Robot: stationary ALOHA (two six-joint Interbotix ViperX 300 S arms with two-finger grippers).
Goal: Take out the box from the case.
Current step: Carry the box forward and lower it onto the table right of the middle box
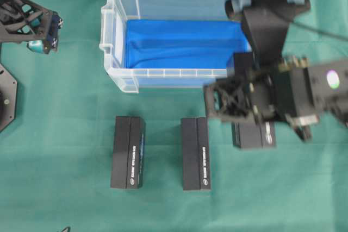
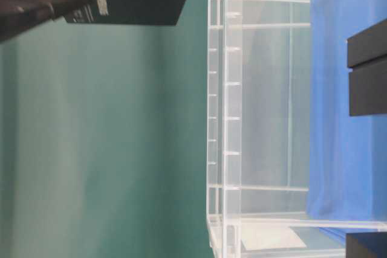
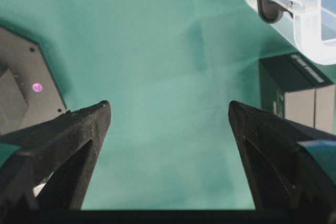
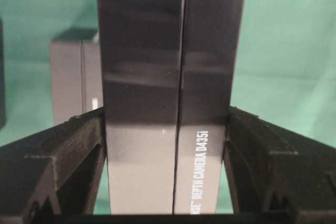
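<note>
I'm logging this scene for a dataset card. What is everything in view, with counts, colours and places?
case: one, clear plastic, upper middle of the table, no box seen inside.
blue cloth: one, lining the case bottom.
black boxes lying on the table: two, one in front of the case's left end, one to its right.
held black box: one, clamped between the right gripper's fingers, outside the case near its right front corner.
green cloth: one, covering the table.
black plate: one, far left edge.
left gripper: open over bare cloth, left of the case.
right gripper: shut on the box.
</note>
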